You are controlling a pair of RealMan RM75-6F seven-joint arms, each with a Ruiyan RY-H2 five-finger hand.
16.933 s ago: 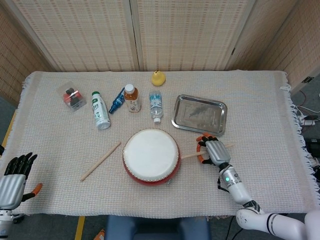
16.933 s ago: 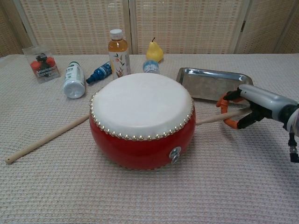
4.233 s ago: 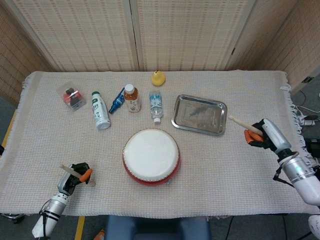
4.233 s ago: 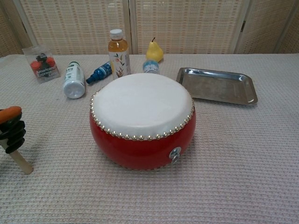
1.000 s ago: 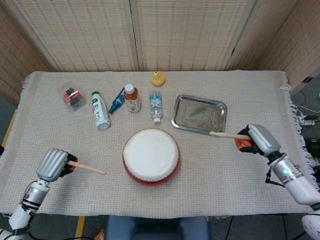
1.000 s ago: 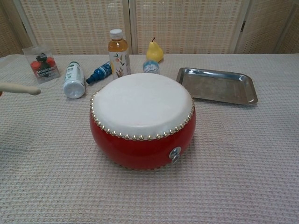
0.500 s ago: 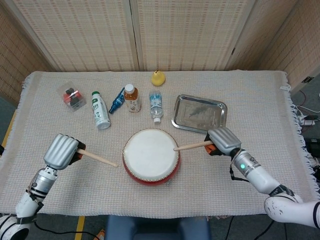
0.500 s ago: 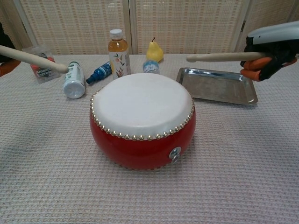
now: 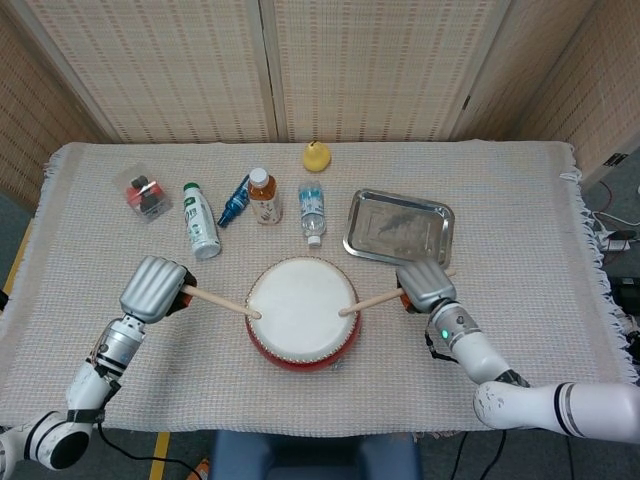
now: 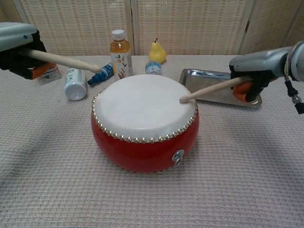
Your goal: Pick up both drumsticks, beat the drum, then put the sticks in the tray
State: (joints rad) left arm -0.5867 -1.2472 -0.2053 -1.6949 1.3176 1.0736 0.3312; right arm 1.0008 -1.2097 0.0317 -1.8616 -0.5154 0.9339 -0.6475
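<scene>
The drum [image 9: 302, 311] sits between the two hands, each clamped on a drumstick whose long axis points inward at the drum. The right hand [image 10: 251, 76] is the nearer to striking: the tip of its drumstick [image 10: 209, 90] is at, or just above, the right edge of the skin. The left hand [image 10: 20, 47] holds its drumstick [image 10: 64, 60] higher, tip well above the drum's left side in the chest view. The drum is red-bodied with a white skin and studded rim. The tray [image 9: 398, 229] lies just behind the drum's right side.
</scene>
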